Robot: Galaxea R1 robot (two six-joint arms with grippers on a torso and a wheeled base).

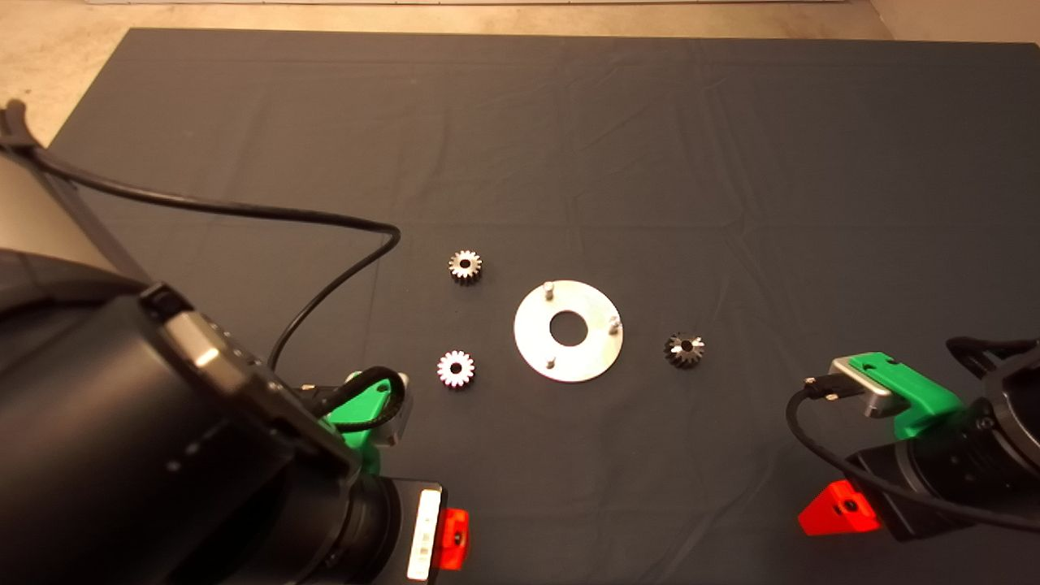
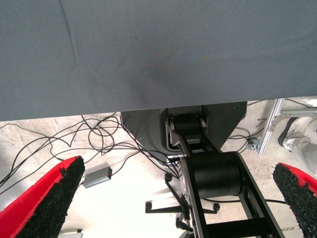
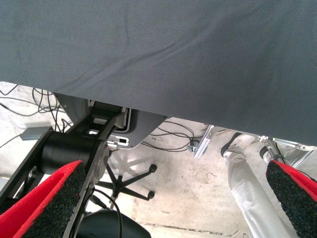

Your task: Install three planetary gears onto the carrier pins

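The flat silver plate (image 1: 532, 329) lies at the middle of the mat, and its three carrier pins (image 1: 548, 288) (image 1: 615, 325) (image 1: 550, 361) stand bare. Three planetary gears rest loose on the mat: one silvery gear (image 1: 465, 266) up-left of the plate, another bright one (image 1: 456, 369) down-left, and a darker one (image 1: 684, 349) to the right. My left gripper (image 2: 173, 198) is parked at the lower left edge (image 1: 448, 538) with its fingers (image 2: 44, 203) wide apart and empty. At the lower right edge (image 1: 837, 510), my right gripper (image 3: 171, 198) is open too, holding nothing.
A black cable (image 1: 325, 219) from the left arm loops over the mat left of the gears. Both wrist views look past the mat's front edge (image 2: 148, 106) to the floor, with loose cables (image 2: 94, 134) and a chair base (image 3: 129, 183).
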